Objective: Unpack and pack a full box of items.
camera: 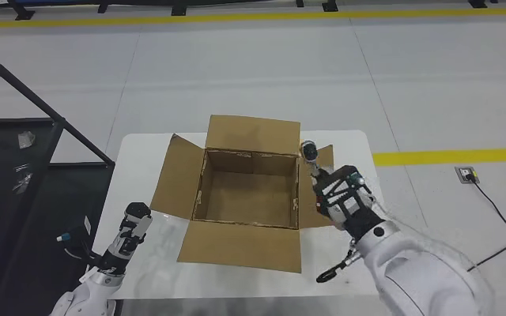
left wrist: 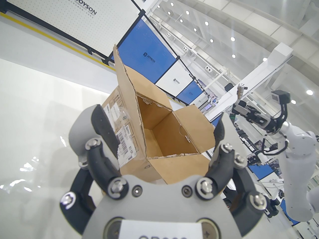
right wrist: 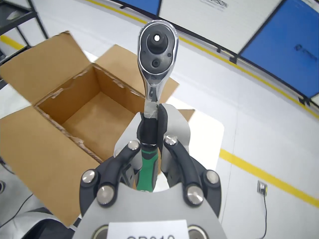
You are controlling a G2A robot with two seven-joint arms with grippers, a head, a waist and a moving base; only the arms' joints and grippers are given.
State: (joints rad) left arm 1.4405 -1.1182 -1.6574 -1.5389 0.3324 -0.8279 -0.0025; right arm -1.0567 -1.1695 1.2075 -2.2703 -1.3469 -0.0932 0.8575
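Note:
An open cardboard box point(camera: 247, 193) stands mid-table with all flaps folded out; its inside looks bare point(right wrist: 97, 110). My right gripper point(camera: 322, 183) is shut on a ratchet wrench point(right wrist: 157, 58) with a chrome head and a green-black handle, held upright beside the box's right flap. The wrench head point(camera: 308, 149) rises above that flap. My left gripper point(left wrist: 159, 125) hovers open at the table's front left corner, apart from the box point(left wrist: 159, 130), nothing between its fingers point(left wrist: 102, 123).
The white table point(camera: 150, 150) carries the box, with bare surface left and right of it. A dark shelf rack point(camera: 32, 158) stands off the table's left side. A yellow floor line point(camera: 435, 156) and a wall socket point(camera: 466, 174) lie to the right.

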